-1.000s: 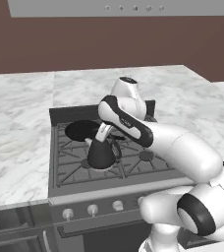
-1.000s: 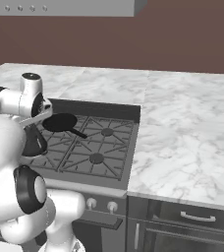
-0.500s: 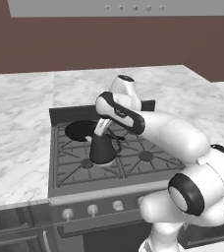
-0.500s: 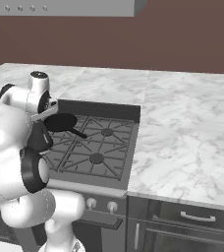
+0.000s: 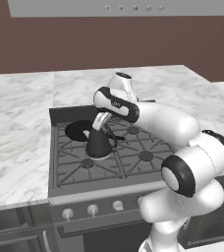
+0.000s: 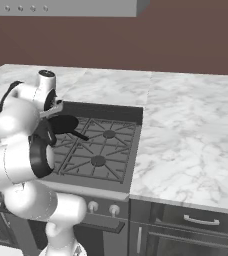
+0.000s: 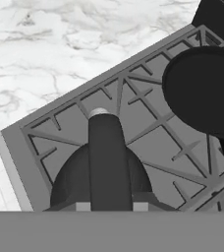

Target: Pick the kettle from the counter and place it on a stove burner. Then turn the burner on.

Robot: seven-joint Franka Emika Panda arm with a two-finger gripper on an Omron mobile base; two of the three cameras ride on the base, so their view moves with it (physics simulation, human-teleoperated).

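knobs (image 5: 92, 210): silver row on stove front | kettle (image 5: 98, 143): over left grates, between front-left burner (image 5: 87, 164) and frying pan (image 5: 78, 131); contact with grate unclear | gripper (image 5: 100, 121): pinching kettle's top handle | counter (image 5: 15, 128): white marble flanking stove

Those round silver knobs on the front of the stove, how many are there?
3 show in the left base view: the left knob, the middle knob and the right knob. The robot's body may hide more further right.
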